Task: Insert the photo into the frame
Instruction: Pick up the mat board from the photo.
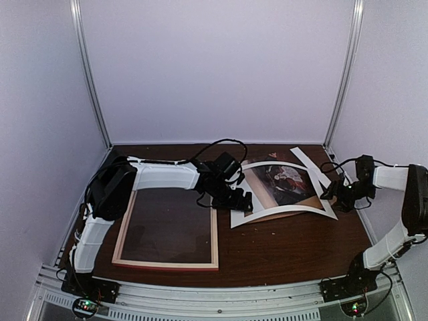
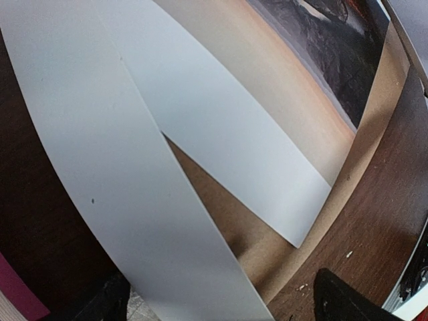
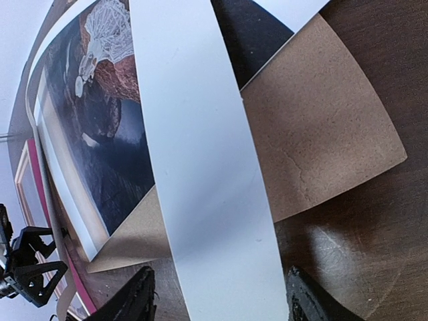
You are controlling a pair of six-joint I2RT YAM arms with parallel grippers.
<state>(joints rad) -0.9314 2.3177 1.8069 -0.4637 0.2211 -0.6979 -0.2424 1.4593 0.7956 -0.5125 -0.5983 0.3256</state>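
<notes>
The photo (image 1: 287,184), a dark landscape with a pale figure and a white margin, lies bowed over a brown backing board (image 1: 262,195) at centre right. The frame (image 1: 215,231) lies flat to its left, pale wood showing. My left gripper (image 1: 246,199) is at the photo's left edge, open, and the white margin (image 2: 134,200) passes between its fingers (image 2: 348,301). My right gripper (image 1: 332,194) is at the photo's right edge, also open. There a white strip of the photo (image 3: 200,167) runs between its fingers (image 3: 137,301). A pink frame bar (image 3: 41,194) shows far left in the right wrist view.
The brown backing board (image 3: 321,127) sticks out from under the photo onto the dark wood table (image 1: 287,247). White booth walls close in the table on three sides. A metal rail (image 1: 221,301) with both arm bases runs along the near edge.
</notes>
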